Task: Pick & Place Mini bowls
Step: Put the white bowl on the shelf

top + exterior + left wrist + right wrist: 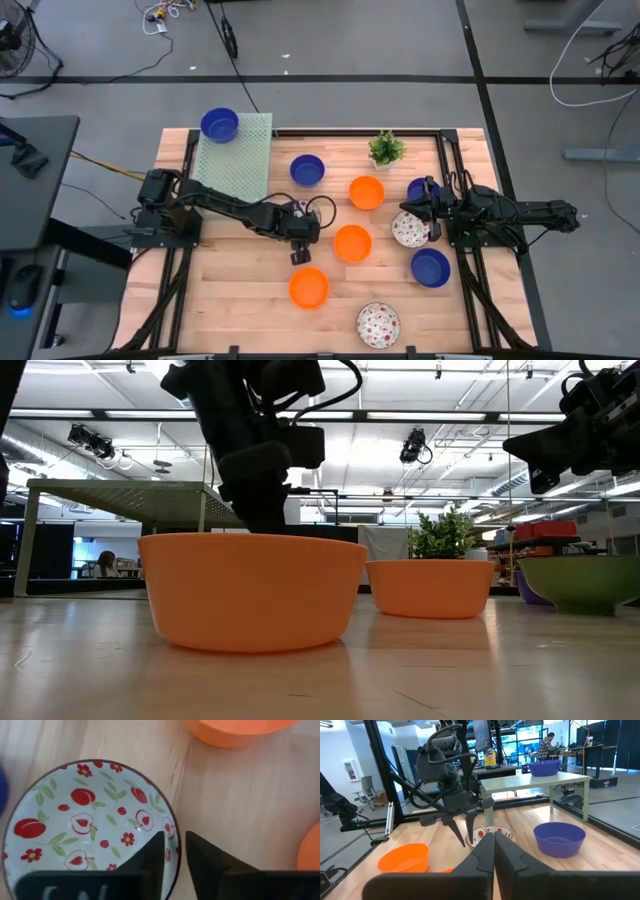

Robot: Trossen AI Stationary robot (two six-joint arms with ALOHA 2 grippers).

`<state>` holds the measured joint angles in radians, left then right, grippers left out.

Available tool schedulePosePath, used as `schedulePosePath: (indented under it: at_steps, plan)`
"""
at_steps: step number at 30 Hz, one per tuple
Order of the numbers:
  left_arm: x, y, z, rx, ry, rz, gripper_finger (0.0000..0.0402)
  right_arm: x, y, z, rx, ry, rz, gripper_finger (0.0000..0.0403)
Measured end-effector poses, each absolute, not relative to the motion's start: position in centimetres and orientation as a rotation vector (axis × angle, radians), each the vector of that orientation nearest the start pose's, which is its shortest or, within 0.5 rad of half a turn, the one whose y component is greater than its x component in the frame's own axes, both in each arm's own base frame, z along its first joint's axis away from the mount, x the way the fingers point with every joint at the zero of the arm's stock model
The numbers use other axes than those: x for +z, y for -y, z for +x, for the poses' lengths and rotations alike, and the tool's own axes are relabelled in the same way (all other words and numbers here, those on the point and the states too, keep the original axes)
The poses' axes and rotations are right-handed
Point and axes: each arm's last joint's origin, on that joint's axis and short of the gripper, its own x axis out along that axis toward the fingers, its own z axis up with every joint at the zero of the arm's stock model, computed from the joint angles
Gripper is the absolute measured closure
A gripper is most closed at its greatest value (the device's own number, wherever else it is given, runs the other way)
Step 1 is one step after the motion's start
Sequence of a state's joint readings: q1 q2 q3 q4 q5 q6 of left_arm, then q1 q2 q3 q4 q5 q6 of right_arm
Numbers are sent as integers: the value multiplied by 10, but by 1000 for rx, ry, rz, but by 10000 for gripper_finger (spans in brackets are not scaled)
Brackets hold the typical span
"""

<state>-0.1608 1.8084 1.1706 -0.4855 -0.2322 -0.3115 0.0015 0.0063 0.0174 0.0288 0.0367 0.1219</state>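
Observation:
My left gripper [300,240] [175,851] stands mid-table over a white mini bowl with a red fruit pattern [85,825] [487,832], closing across its rim. That bowl sits on the wood; in the high view the gripper hides it. My right gripper [412,203] [494,840] hovers shut at the table's right, beside a second patterned bowl [408,229] and a half-hidden blue one [419,187]. Other mini bowls rest on their bases: orange [352,243], [309,287], [366,192]; blue [307,169], [430,267], [219,124]; patterned [378,324]. My left gripper straddles the patterned bowl's rim [174,831], with one finger [150,855] inside the bowl and the other finger [202,857] outside it. The fingers come from above, pointing down. The bowl seems to rest on the table, upright.
A small potted plant [386,148] stands near the far edge. A green mesh stand [238,155] at far left carries one blue bowl. An orange bowl [250,590] fills the near low view. Bare wood lies along the near left part of the table [220,300].

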Motion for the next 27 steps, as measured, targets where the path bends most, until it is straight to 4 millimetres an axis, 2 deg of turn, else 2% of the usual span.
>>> schedulePosePath:
  at_steps: [5, 12, 19, 27]
  plan:
    - [177, 51, 353, 230, -1072, -85, 384, 172, 1, 97, -33, 42, 123, 392]
    - [182, 62, 359, 177, -1002, -103, 387, 172, 1, 97, -33, 42, 123, 392]
    - [214, 82, 371, 162, -912, -71, 395, 172, 1, 97, -33, 42, 123, 392]
    - [270, 102, 373, 254, -887, 77, 397, 172, 1, 97, -33, 42, 122, 392]
